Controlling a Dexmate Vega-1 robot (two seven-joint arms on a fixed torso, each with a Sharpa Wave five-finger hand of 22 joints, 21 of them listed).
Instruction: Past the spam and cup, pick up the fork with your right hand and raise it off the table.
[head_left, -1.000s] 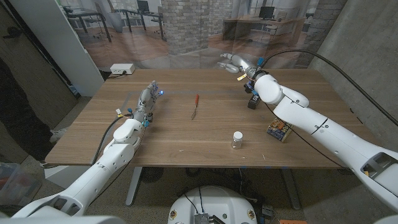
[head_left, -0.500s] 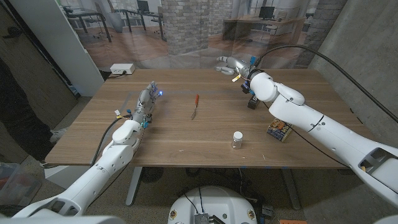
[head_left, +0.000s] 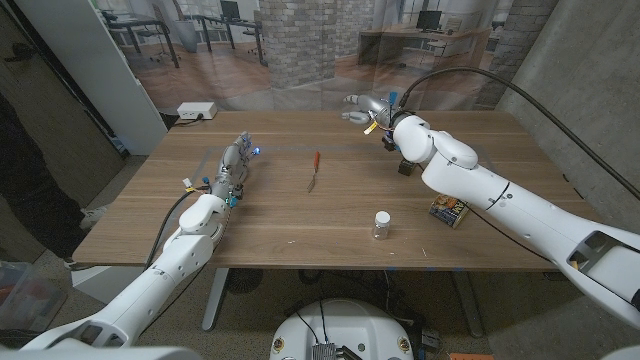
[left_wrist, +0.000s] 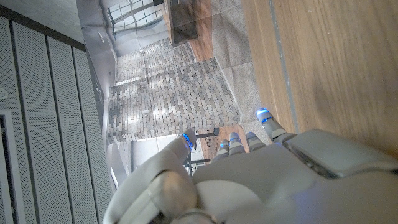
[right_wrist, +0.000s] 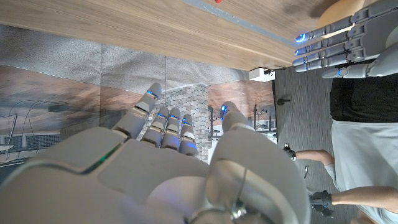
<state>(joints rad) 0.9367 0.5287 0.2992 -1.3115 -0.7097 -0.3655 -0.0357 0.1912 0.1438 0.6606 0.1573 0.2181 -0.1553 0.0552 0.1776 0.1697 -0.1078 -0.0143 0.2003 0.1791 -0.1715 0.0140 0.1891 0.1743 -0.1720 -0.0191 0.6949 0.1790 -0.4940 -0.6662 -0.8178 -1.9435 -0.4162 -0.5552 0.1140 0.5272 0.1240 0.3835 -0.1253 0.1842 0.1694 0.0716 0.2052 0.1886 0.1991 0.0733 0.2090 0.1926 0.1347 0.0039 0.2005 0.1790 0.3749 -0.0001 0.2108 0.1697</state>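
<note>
The fork (head_left: 314, 171), with a red handle and metal tines, lies on the wooden table (head_left: 300, 215) in the middle, its tines toward me. My right hand (head_left: 365, 107) hovers over the table's far edge, up and to the right of the fork, with its fingers spread and nothing in them. In the right wrist view this hand (right_wrist: 168, 155) also shows empty. My left hand (head_left: 237, 160) is above the table left of the fork, fingers stretched out and holding nothing. A small clear cup (head_left: 382, 224) stands near the front, and the spam can (head_left: 450, 210) lies to its right.
A dark small box (head_left: 406, 163) stands under my right forearm. A white box (head_left: 196, 110) sits at the table's far left corner. A person (right_wrist: 367, 124) stands beside the table in the right wrist view, where my left hand (right_wrist: 336, 40) shows too.
My right hand has moved left along the table's far edge, closer to the fork's side. The left hand, fork, cup and spam can have not moved.
</note>
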